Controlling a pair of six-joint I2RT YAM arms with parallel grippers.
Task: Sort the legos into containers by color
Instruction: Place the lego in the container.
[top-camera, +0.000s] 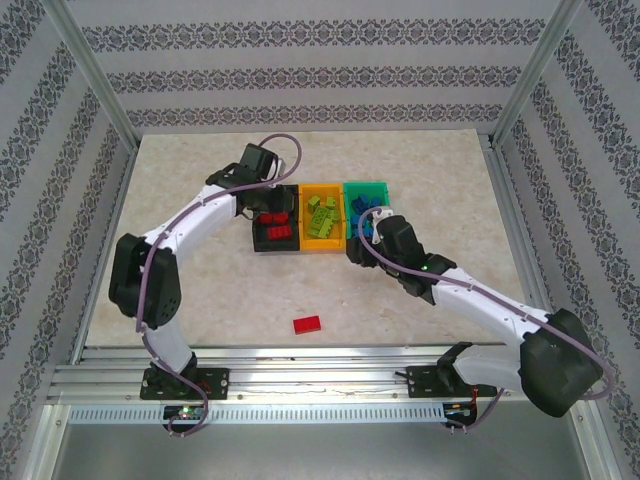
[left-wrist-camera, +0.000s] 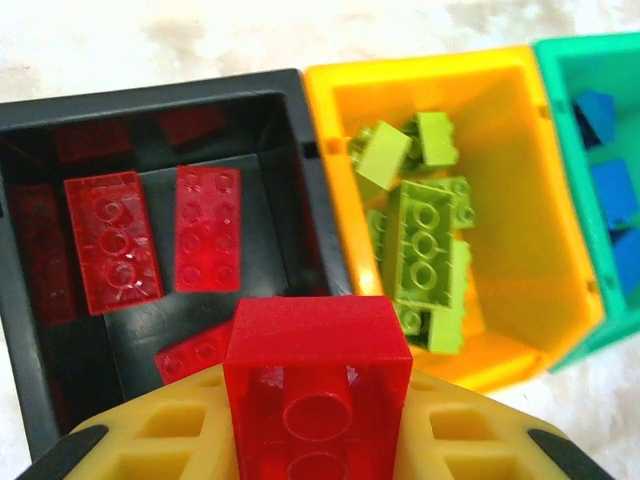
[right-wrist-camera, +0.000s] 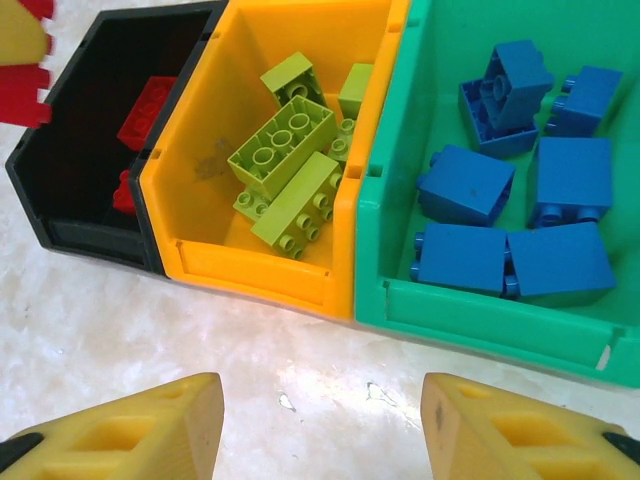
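Left wrist: end effector (left-wrist-camera: 318, 440) grips red brick (left-wrist-camera: 318, 345) (above black bin (left-wrist-camera: 160, 92)).

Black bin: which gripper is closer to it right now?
Left. The left gripper, holding a red brick, is above the black bin; the right gripper is open in front of the orange bin and green bin.

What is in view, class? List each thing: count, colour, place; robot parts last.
table: one, beige, under everything.
black bin: one, black, row's left end.
orange bin: one, orange, row's middle.
green bin: one, green, row's right end.
red bricks: at least three, red, black bin.
lime bricks: about six, lime, orange bin.
blue bricks: about seven, blue, green bin.
loose brick: one, red, table, near arm bases.
held brick: one, red, above black bin.
left pincer: one, yellow, shut on held brick.
right pincer: one, yellow, open, before the bins.
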